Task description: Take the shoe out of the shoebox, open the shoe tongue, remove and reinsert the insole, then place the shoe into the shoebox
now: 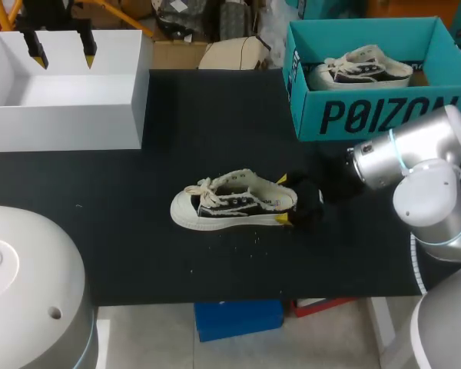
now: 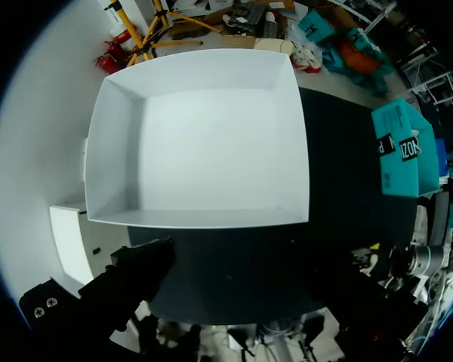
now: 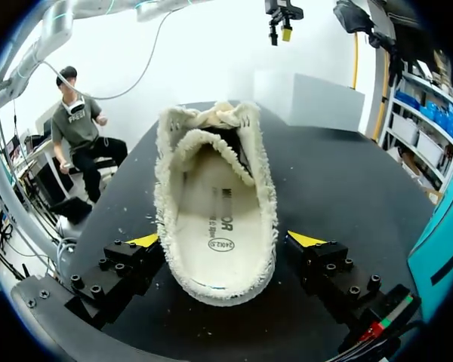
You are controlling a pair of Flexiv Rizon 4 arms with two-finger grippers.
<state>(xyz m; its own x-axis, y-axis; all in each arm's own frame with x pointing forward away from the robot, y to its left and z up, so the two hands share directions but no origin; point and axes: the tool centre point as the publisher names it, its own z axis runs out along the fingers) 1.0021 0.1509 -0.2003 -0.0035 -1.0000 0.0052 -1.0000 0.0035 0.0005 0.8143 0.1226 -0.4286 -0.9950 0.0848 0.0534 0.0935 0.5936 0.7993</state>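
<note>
Right arm (image 1: 434, 192) showing bulky silver-white rounded housings, pale blue rings glowing at joint seams. Left arm (image 1: 23, 300) appearing as big light-grey dome, small round hole and faint embossed loop mark sitting on shell. Left gripper (image 1: 61, 48) wearing black fingers, yellow tips capping each. Right gripper (image 3: 225, 240) carrying black blocky fingers (image 3: 109, 283), round socket screws dotting tops, yellow wedge tips pointing inward, small red-and-green tag (image 3: 379, 328) showing at one finger's base.
</note>
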